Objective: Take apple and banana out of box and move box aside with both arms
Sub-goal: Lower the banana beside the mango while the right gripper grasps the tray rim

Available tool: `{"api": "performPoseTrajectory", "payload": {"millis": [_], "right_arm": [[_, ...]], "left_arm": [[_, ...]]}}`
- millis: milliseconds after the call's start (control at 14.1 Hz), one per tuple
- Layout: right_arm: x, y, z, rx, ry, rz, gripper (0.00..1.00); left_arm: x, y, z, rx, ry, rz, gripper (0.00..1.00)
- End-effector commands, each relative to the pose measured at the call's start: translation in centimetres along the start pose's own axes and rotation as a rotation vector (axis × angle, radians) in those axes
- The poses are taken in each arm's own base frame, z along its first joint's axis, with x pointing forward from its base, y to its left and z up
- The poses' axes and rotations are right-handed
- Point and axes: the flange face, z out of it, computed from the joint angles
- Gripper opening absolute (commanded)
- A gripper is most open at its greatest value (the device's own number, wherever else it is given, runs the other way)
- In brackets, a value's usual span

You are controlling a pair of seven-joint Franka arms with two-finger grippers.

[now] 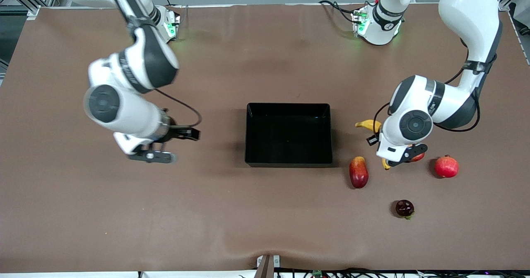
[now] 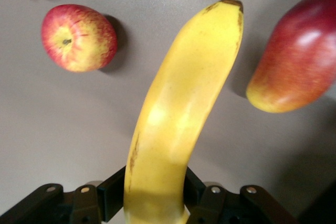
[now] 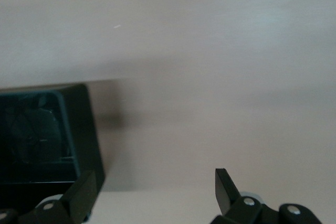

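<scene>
Left wrist view showed my left gripper point(image 2: 155, 199) clamped on the banana point(image 2: 181, 114): soft, bruisable; right gripper point(image 3: 152, 195) gaped, waiting beside the rigid box point(image 3: 47, 140).

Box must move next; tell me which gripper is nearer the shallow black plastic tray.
Left. The right gripper hangs open farther from the black plastic tray, toward the right arm's end. The left gripper, shut on the yellow banana, is over the table among the fruits.
</scene>
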Motion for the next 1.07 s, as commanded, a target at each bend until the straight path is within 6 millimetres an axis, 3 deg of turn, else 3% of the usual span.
{"api": "performPoseTrajectory", "payload": {"millis": [0,213,427,640,996], "right_arm": [[-2.1,-7.0,4.2,0.013,0.023,-0.051,1.00],[-5.4,-12.5,8.8,-0.039,0.033,-0.107,1.00],[-7.2,-15.6,12.2,-0.074,0.078,-0.166,1.00],[-7.7,-16.0,14.7,-0.095,0.077,-0.139,1.00],[-6.8,-14.1,18.7,-0.133,0.041,-0.110,1.00]], "left_arm": [[1.0,-1.3,3.0,-0.041,0.015,0.032,0.00],[3.2,-1.7,5.3,-0.082,0.077,0.044,0.00],[4.3,-1.5,7.4,-0.098,0.112,0.062,0.00],[5.5,-1.5,8.3,-0.127,0.140,0.067,0.00],[6.9,-1.3,9.3,-0.103,0.201,0.130,0.00]]}}
